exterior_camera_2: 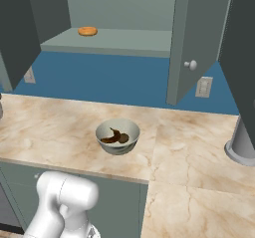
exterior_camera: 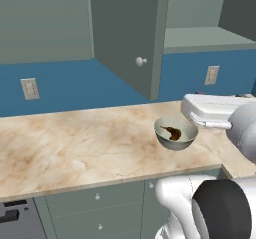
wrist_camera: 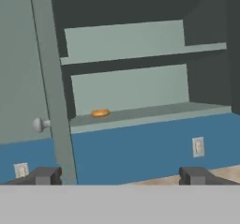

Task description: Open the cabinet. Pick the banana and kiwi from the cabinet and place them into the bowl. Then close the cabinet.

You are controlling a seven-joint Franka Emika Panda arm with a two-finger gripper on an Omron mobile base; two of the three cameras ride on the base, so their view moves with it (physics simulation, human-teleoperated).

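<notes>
Round grey metallic bowl (exterior_camera_2: 117,135) on marbled beige surface (exterior_camera_2: 60,127) holds dark curved banana (exterior_camera_2: 115,137). Grey-green cabinet (wrist_camera: 140,85) open, orange disc (wrist_camera: 100,113) on its shelf. My claw (wrist_camera: 121,175) spread wide, empty.

Blue wall (exterior_camera: 75,85) with pale outlets (exterior_camera: 29,88) behind a beige marble counter (exterior_camera: 75,143)

No legible text, label or number anywhere.
</notes>
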